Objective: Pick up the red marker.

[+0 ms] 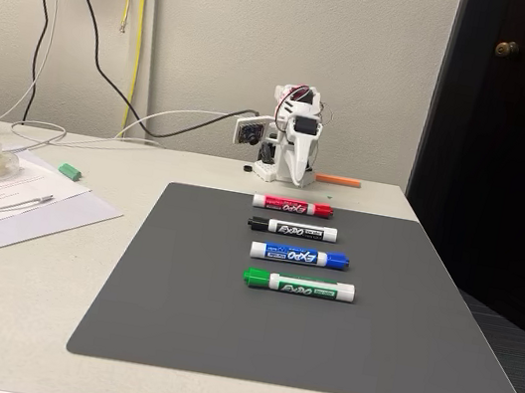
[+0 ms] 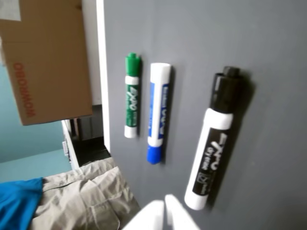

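Wrist view shows the gripper's [image 2: 165,211] two white fingertips pressed together at the bottom edge, closed on nothing, above the dark grey mat [image 2: 268,48] near the black-capped marker [image 2: 214,139]. Fixed view places the slim white-barrelled red-capped marker [image 1: 292,206] at the mat's far edge, just before the folded white arm [image 1: 289,146].

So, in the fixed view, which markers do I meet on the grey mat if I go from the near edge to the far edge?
green marker → blue marker → black marker → red marker, which lies nearest to the arm.
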